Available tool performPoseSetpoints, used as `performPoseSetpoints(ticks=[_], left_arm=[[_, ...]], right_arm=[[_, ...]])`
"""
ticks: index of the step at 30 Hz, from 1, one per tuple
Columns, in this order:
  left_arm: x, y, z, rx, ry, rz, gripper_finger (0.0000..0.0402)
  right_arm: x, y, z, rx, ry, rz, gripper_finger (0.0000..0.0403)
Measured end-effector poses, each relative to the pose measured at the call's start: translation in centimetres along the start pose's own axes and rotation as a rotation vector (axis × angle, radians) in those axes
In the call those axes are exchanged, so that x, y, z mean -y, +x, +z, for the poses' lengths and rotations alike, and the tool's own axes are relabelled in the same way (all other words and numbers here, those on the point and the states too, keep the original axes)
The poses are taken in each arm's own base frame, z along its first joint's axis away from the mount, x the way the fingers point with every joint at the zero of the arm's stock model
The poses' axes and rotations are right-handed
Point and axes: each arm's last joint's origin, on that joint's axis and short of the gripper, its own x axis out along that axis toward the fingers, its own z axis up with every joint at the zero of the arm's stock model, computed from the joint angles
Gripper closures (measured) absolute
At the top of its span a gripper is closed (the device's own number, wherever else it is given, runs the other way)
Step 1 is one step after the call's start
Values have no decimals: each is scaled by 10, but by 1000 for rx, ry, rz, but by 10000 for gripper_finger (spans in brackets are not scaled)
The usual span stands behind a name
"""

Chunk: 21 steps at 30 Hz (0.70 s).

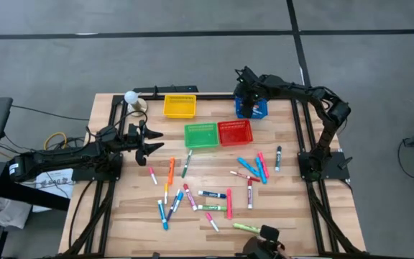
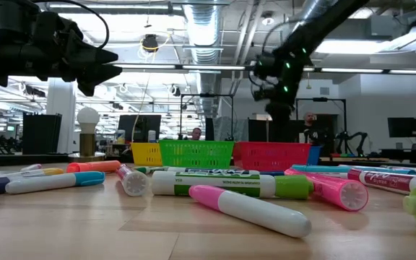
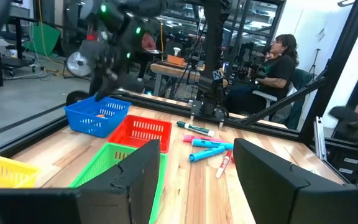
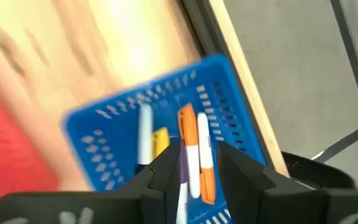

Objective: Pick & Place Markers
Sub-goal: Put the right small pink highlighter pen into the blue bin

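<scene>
Several markers [image 1: 214,188] in pink, blue, orange, green and red lie loose on the wooden table's near half; the low view shows them close up [image 2: 251,206]. My right gripper [image 4: 194,168] hangs open, pointing down over the blue basket [image 1: 261,109] at the far right. Three or more markers [image 4: 190,127] lie on that basket's floor [image 4: 114,134], showing through the gap between the fingers. My left gripper [image 1: 152,141] waits open and level at the table's left, facing the green basket [image 1: 201,134].
A yellow basket [image 1: 180,106], the green one and a red one [image 1: 235,132] stand along the far middle. A white round lamp [image 1: 131,98] sits at the far left corner. Beyond the table a seated person [image 3: 281,59] shows in the left wrist view.
</scene>
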Motion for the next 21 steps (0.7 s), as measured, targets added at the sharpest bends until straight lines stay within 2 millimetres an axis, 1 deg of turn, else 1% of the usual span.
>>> performPoseSetpoints(ticks=[5, 9, 11, 13, 16, 21], left_arm=[[0, 0, 0, 0, 0, 0, 198], [0, 0, 0, 0, 0, 0, 198], [0, 0, 0, 0, 0, 0, 198], [0, 0, 0, 0, 0, 0, 198], [0, 0, 0, 0, 0, 0, 198], [0, 0, 0, 0, 0, 0, 198]], right_arm=[[-16, -45, 31, 26, -35, 63, 316], [-42, -82, 54, 100, -86, 188, 316], [-58, -96, 61, 130, -119, 256, 316], [-76, -107, 66, 149, -144, 317, 316], [-104, -119, 69, 159, -170, 420, 316], [-158, -135, 67, 129, -198, 583, 316]])
